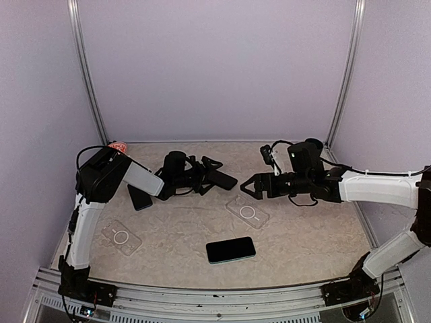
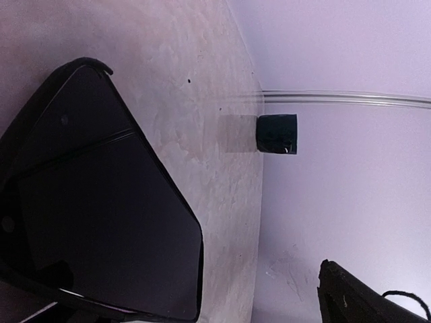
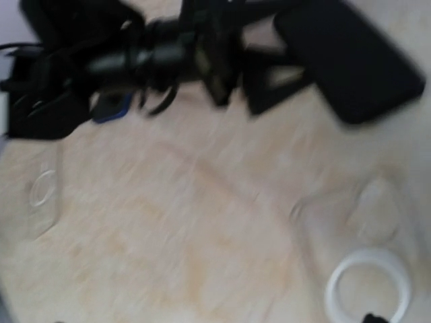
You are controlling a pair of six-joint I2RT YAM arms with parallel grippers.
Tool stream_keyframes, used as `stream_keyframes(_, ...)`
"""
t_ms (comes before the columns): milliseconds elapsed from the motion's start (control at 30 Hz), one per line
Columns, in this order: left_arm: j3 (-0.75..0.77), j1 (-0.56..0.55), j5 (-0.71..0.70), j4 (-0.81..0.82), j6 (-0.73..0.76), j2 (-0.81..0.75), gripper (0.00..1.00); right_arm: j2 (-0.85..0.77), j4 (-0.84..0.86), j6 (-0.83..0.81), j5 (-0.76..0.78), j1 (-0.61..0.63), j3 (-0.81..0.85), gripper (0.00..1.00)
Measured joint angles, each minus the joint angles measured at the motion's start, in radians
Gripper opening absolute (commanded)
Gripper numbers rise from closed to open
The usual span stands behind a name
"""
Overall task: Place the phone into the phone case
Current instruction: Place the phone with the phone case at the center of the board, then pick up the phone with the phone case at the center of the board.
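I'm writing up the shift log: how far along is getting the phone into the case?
Done: nothing yet. The middle case and the left case both lie empty, and the teal-edged phone lies apart from them near the front. In hand: nothing; the left gripper and right gripper are both open, gripping nothing. Left: pick up the phone and seat it in a case.

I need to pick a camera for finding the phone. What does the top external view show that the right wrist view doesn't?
Only top external: the black rectangular phone with a teal edge, near the front. Only right wrist: nothing distinct; it is blurred. Both: the clear plastic case with a white ring mid-table, the second clear ringed case on the left, and the open left gripper.
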Motion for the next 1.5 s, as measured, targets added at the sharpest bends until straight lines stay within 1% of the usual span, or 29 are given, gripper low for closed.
stream_keyframes(100, -0.033, -0.001, -0.005, -0.032, 0.022, -0.031, 0.99, 0.084, -0.043, -0.088, 0.047, 0.000, 0.106, 0.99)
stream_keyframes(233, -0.063, 0.000, -0.013, -0.067, 0.051, -0.065, 0.99, 0.215, -0.086, -0.217, 0.105, 0.000, 0.246, 0.99)
stream_keyframes(333, -0.084, 0.006, -0.012, -0.079, 0.063, -0.084, 0.99, 0.307, -0.086, -0.325, 0.137, 0.000, 0.311, 0.99)
stream_keyframes(500, -0.124, 0.026, -0.017, -0.117, 0.090, -0.126, 0.99, 0.429, -0.085, -0.484, 0.172, 0.000, 0.361, 0.99)
stream_keyframes(733, -0.192, 0.055, -0.016, -0.133, 0.119, -0.180, 0.99, 0.651, -0.112, -0.650, 0.228, -0.002, 0.594, 0.99)
stream_keyframes(900, -0.309, 0.058, -0.012, -0.169, 0.147, -0.284, 0.99, 0.781, -0.139, -0.708, 0.230, -0.018, 0.733, 0.99)
stream_keyframes(1067, -0.433, 0.058, -0.004, -0.211, 0.187, -0.457, 0.99, 0.872, -0.172, -0.723, 0.188, -0.042, 0.823, 0.99)
stream_keyframes(1367, -0.612, 0.057, 0.004, -0.281, 0.253, -0.793, 0.99, 0.938, -0.203, -0.738, 0.109, -0.061, 0.872, 0.99)
stream_keyframes(1500, -0.654, 0.057, 0.002, -0.329, 0.280, -0.914, 0.99, 0.949, -0.205, -0.737, 0.075, -0.071, 0.872, 0.99)
